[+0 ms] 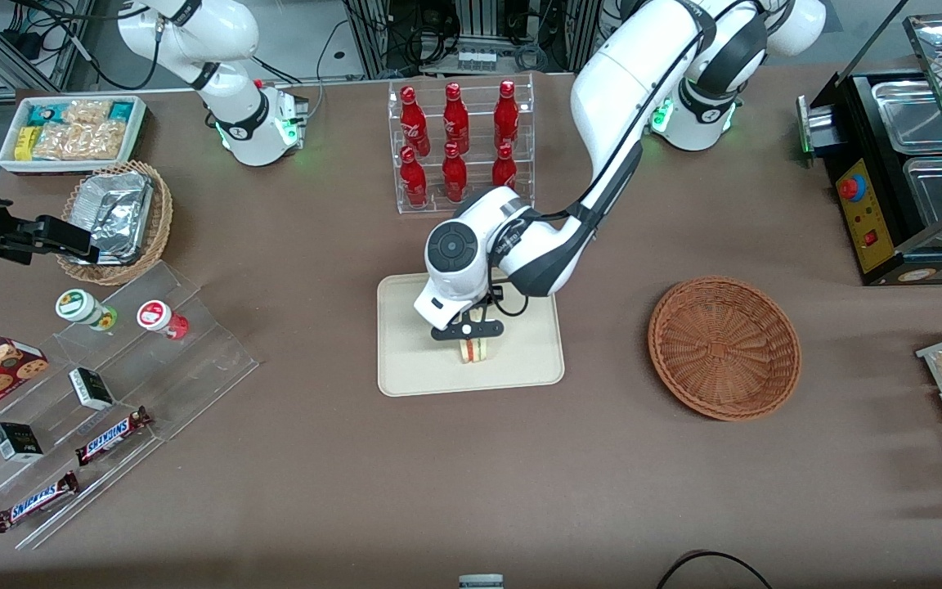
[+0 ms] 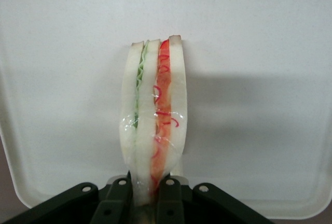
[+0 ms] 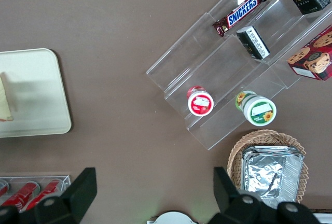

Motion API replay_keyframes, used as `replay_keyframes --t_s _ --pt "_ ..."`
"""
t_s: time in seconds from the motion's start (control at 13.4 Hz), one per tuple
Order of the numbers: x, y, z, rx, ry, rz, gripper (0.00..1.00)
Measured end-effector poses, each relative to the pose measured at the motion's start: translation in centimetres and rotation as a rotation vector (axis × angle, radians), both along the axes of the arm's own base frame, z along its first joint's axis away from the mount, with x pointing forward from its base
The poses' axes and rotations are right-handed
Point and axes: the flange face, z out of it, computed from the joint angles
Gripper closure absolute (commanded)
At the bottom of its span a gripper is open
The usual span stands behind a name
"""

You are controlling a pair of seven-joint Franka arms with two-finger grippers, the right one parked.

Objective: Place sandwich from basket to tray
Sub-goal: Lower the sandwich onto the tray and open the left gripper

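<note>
Front view, nearest items first: two Snickers bars [image 1: 70, 466] lie on a clear stepped display [image 1: 111, 409] toward the parked arm's end of the tabletop [image 1: 316, 507]. Farther from the camera, the basket [image 1: 724, 348] sits toward the working arm's end, well apart from the tray [image 1: 405, 368] and holding nothing visible. The tray lies flat near the middle of the tabletop. Over the tray, the hand [image 1: 476, 337] points downward with its fingers [image 2: 116, 203] closed narrowly on the sandwich [image 1: 476, 350]. The sandwich stands on edge, with its filling layers facing the front camera, and sits at or just above the tray surface; contact cannot be confirmed. Left wrist view shows the sandwich [image 2: 154, 120] gripped at one end between the two fingers, with green filling in one seam and red and orange in the other, against the pale tray [image 2: 259, 53]. Farthest from the camera, a clear rack of red bottles [image 1: 459, 143] stands beside the tray.
</note>
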Motion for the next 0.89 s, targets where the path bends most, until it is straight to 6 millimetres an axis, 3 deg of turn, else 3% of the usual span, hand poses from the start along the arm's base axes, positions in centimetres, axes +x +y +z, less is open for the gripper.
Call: replay_keyframes --t_s 0.3,0.37,0.52,0.89 --pt "0.05 -0.04 -0.12 0.003 -0.005 0.041 1.0" --pt "0.07 -0.06 -0.2 0.001 -0.007 0.045 0.83" --pt "0.07 -0.06 -0.4 0.002 -0.006 0.048 0.0" --pt "0.05 -0.09 -0.71 0.002 -0.006 0.048 0.0"
